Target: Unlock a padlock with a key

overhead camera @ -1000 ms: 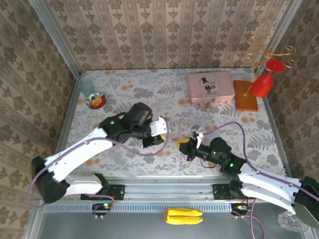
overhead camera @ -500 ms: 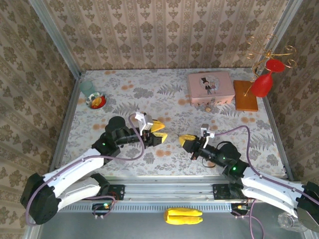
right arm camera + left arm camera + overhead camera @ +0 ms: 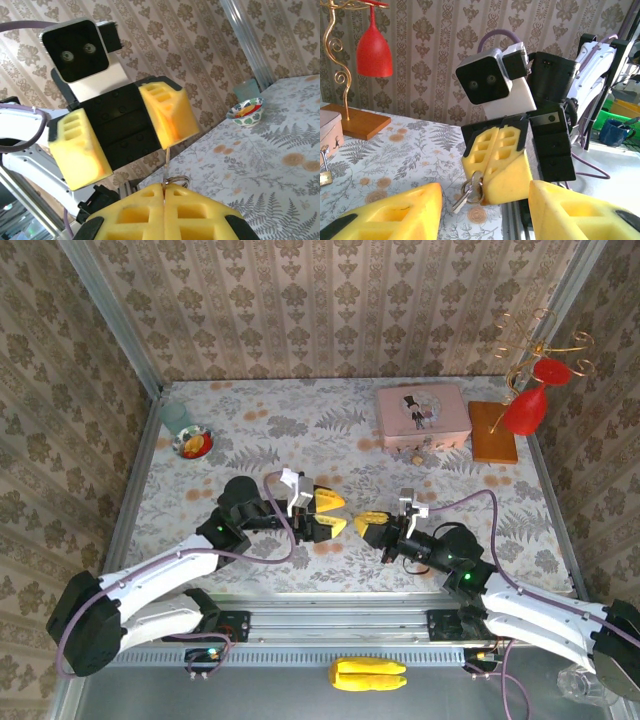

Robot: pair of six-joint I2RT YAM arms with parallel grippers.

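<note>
1. Top view: the left gripper point(image 3: 335, 514) sits mid-table. Its yellow fingers are parted by a moderate gap with nothing between them, and the tips point to 3 o'clock. The right gripper point(image 3: 366, 524) faces it, tips just apart, with its fingers pressed together. What they pinch is too small to make out here.
2. The padlock point(image 3: 416, 455) lies at 1 o'clock from the grippers, just beside the near side of the pink tin point(image 3: 423, 412). Its shackle is hard to make out.
3. Bare table point(image 3: 300, 430) runs from the grippers toward 12 o'clock. A bowl point(image 3: 192, 443) sits at 10 o'clock near the left rail. A wooden stand point(image 3: 494, 432) hung with a red glass point(image 3: 524, 412) stands at 2 o'clock by the right rail.
4. Left wrist view: the left fingers point(image 3: 395, 215) are cut off at 6 o'clock, held apart and empty. The right gripper is dead centre, clamped on keys point(image 3: 469, 189) that dangle from its tip. The padlock is sliced by the 9 o'clock edge, on the table below the tin's corner.
5. Right wrist view: the right fingers point(image 3: 165, 212) are closed at 6 o'clock. A thin key blade and a ring rise from their seam. The left fingers point(image 3: 167, 112) are spread apart opposite, and the bowl shows at 3 o'clock.
</note>
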